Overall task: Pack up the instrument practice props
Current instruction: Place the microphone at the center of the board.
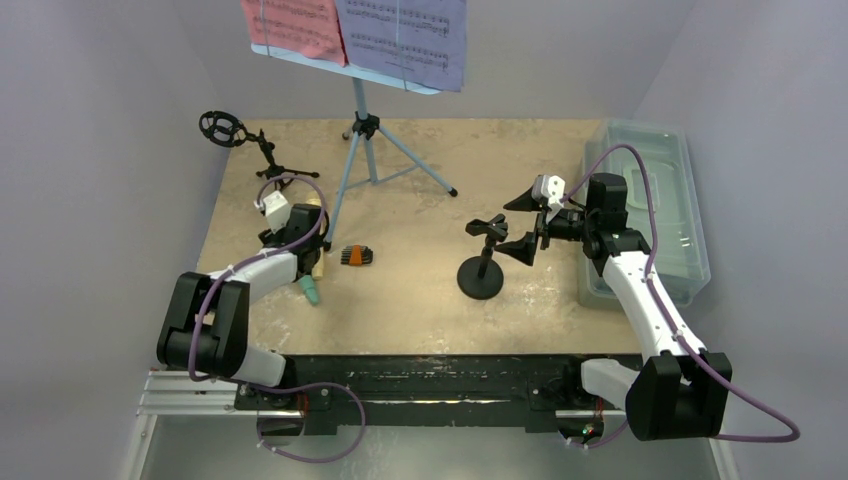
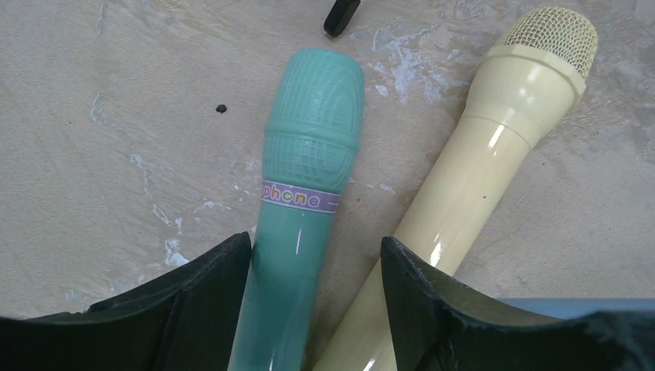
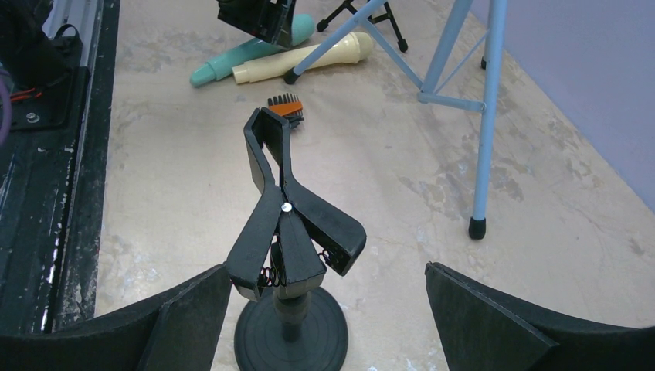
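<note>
The mint-green microphone (image 2: 310,170) and the yellow microphone (image 2: 494,154) lie side by side on the table. My left gripper (image 2: 315,246) is open low over them: its left finger touches the mint handle, and its right finger is over the yellow handle, with a gap to the mint one. From above, the left gripper (image 1: 305,262) covers most of both. My right gripper (image 3: 328,282) is open just short of a black clip stand (image 3: 284,232) on a round base, which sits nearer its left finger. The light-blue tripod (image 1: 362,130) holds a red page (image 1: 295,25) and a purple page (image 1: 405,40).
A small black microphone tripod (image 1: 245,140) with a ring mount stands at the back left. A small orange and black object (image 1: 355,255) lies between the arms. The translucent grey tub (image 1: 650,210) sits along the right edge, beside my right arm. The tripod's legs (image 3: 483,116) spread across the table's back.
</note>
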Action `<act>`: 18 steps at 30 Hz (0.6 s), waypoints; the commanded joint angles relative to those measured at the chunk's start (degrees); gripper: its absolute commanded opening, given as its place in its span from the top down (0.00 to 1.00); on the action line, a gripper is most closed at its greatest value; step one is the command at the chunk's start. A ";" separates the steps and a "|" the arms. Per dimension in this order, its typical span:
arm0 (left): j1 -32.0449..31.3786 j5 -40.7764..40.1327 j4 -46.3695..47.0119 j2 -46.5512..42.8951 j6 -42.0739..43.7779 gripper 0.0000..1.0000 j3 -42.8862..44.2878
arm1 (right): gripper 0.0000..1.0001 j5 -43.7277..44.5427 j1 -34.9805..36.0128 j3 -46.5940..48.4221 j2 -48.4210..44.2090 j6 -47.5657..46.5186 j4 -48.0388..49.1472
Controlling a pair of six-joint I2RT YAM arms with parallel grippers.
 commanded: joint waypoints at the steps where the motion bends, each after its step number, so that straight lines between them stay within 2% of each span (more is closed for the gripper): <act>1: -0.14 4.06 0.22 -1.48 -2.00 0.38 0.65 | 0.01 -1.04 -0.32 0.56 -0.74 -0.32 -0.07; 7: -0.14 4.85 -1.10 -5.62 -2.40 0.38 0.00 | 0.01 -1.13 -0.40 0.56 -0.66 -0.40 -0.22; 18: -0.14 11.11 -5.22 -20.26 -3.43 0.40 -3.15 | 0.01 -1.35 -0.42 0.65 -0.52 -0.84 -0.75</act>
